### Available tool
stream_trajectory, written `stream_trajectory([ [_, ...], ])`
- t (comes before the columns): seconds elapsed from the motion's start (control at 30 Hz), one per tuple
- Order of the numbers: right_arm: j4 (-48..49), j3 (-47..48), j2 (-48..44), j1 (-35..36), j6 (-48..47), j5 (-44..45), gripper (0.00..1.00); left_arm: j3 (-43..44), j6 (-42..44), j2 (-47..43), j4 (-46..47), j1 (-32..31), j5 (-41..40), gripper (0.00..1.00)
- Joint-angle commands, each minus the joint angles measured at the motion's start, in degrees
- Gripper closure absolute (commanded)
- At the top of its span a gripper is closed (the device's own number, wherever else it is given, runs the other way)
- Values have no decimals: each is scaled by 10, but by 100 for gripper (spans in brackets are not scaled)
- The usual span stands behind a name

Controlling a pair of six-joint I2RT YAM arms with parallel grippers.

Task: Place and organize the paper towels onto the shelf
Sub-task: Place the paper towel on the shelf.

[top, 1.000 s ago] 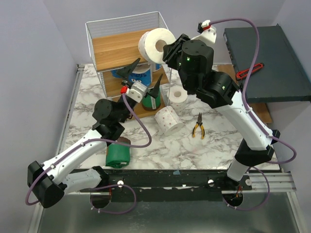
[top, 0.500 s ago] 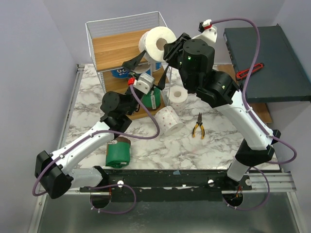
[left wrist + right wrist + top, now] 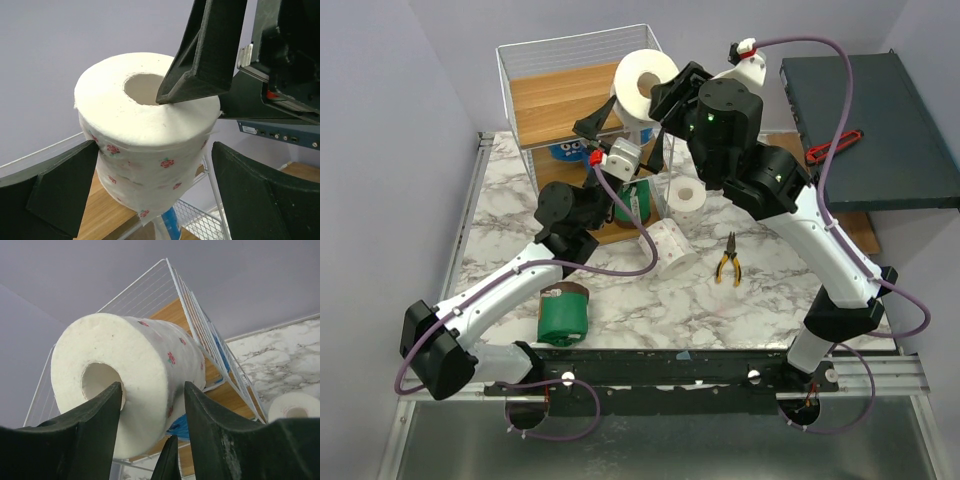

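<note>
My right gripper (image 3: 660, 95) is half open on a white paper towel roll with pink-red speckles (image 3: 642, 82). It holds the roll in the air by the top right corner of the wire shelf (image 3: 555, 95). In the right wrist view one finger (image 3: 85, 430) sits at the roll's core and the other is on its outer side. My left gripper (image 3: 623, 128) is open, raised under the roll. In the left wrist view its fingers (image 3: 50, 195) straddle the roll (image 3: 145, 150): the left one is at the paper, the right one stands apart.
A blue roll (image 3: 570, 152) and a green roll (image 3: 633, 203) sit in the shelf's lower tiers. On the marble lie a speckled roll (image 3: 667, 247), a small white roll (image 3: 686, 196), a green roll (image 3: 562, 315) and yellow-handled pliers (image 3: 727, 262). A dark flat box (image 3: 880, 120) is at the right.
My left arm has reached up and forward, bringing its open gripper around the held roll. My right gripper has barely moved the roll.
</note>
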Motion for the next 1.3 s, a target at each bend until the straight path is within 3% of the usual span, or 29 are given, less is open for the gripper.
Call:
stream_trajectory([
  [0.0,-15,-9,8,2,-14,-19,44,12,3,7,14,1,-21,1],
  [0.5,0,-4,-8,1,-31,-13,16,18,3,13,14,10,-40,1],
  [1.27,63,-71,-77,2,-18,-27,13,52,2,30,2,29,-62,1],
])
